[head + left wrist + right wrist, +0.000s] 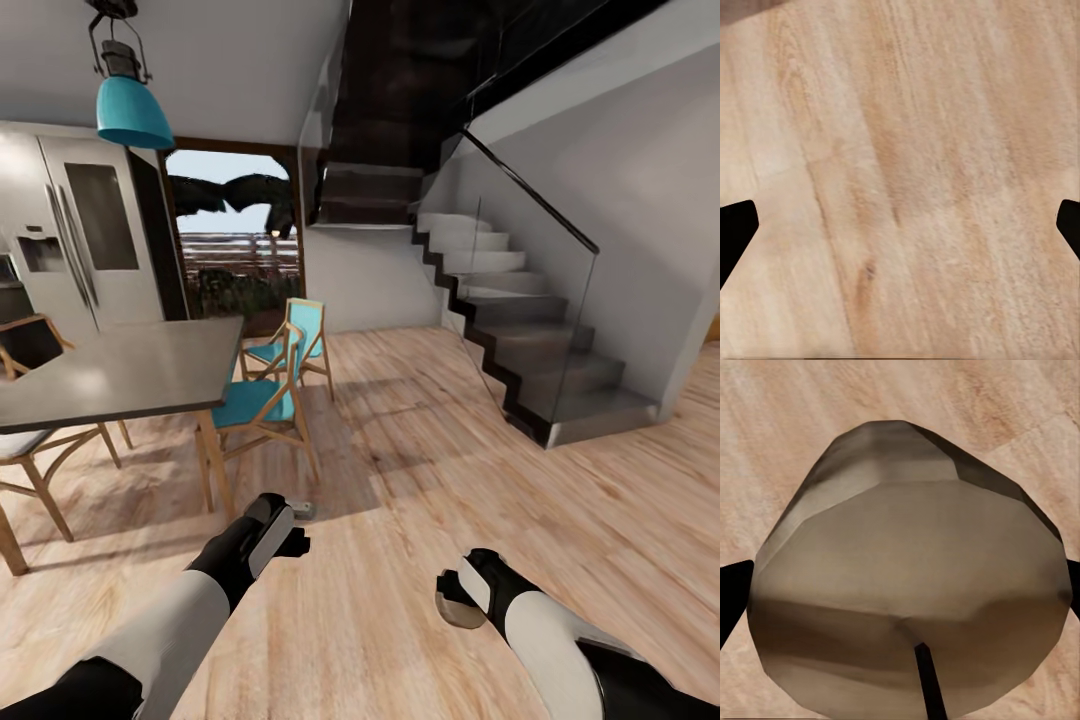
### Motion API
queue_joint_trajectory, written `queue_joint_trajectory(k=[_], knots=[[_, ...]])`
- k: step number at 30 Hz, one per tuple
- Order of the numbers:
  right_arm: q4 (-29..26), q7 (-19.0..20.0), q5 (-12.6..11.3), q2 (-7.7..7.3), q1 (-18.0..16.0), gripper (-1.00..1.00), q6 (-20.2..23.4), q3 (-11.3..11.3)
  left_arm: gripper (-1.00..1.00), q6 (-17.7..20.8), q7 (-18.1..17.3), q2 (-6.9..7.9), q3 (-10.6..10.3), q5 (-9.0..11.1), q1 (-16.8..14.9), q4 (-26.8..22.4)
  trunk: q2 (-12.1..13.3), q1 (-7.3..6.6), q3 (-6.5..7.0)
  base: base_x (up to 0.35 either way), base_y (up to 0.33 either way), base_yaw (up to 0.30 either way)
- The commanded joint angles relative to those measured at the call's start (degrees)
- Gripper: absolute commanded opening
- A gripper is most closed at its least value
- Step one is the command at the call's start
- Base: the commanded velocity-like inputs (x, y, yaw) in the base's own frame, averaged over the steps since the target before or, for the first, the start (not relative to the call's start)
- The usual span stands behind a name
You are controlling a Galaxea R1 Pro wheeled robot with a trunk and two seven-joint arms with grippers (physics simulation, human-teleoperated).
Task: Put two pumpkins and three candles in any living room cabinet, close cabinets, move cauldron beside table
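A candle [907, 585], squat and pale grey-brown with a dark wick, sits closest to the lens in the right wrist view, flanked by the dark fingertips [731, 592] of the right pincer [900, 596], which is closed on it; plank floor [787, 405] lies beneath. From the head view that right pincer [452, 598] hangs low over the wooden floor [420, 450] with the candle [455, 603] at its tip. The left pincer [290, 525] hangs near it, nearer the bench; in its wrist view the left pincer [900, 225] is spread wide, fingertips [735, 229] at either edge with nothing but floorboards [907, 150] between. A grey-topped bench [120, 370] stands ahead on the left with teal-seated chairs [265, 395] beside it; a staircase [510, 330] with a glass rail rises on the right
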Motion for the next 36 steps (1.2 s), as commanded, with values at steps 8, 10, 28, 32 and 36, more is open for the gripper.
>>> queue_joint_trajectory(k=[8, 10, 28, 32, 36], knots=[[-0.09, -0.17, 0.12, 0.08, -0.01, -1.00, 0.28, -0.39, 1.00, 0.09, 0.49, 0.03, -0.25, 0.59, -0.05, -0.03, 3.19, -1.77, 0.72, 0.000, 0.000, 0.126], [-0.08, -0.17, 0.12, 0.08, -0.01, -1.00, 0.28, -0.39, 1.00, 0.09, 0.50, 0.03, -0.25, 0.59, -0.05, -0.03, 3.99, -2.21, 0.91, 0.000, 0.000, 0.112], [0.26, -0.08, 0.19, -0.01, -0.01, -1.00, -1.56, -0.36, 1.00, 0.05, 0.45, 0.03, -0.25, 0.59, -0.05, -0.03, 11.21, -6.16, 3.57, 0.000, 0.000, 0.058], [0.12, -0.08, 0.08, 0.04, -0.01, -1.00, -1.60, -0.40, 1.00, 0.02, 0.45, 0.03, -0.25, 0.59, -0.05, -0.03, 12.82, -7.04, 4.28, 0.000, 0.000, 0.090], [0.08, -0.08, 0.04, 0.07, -0.01, -1.00, -1.57, -0.38, 1.00, 0.01, 0.48, 0.03, -0.25, 0.59, -0.05, -0.03, 14.42, -7.92, 4.95, 0.000, 0.000, 0.227]])
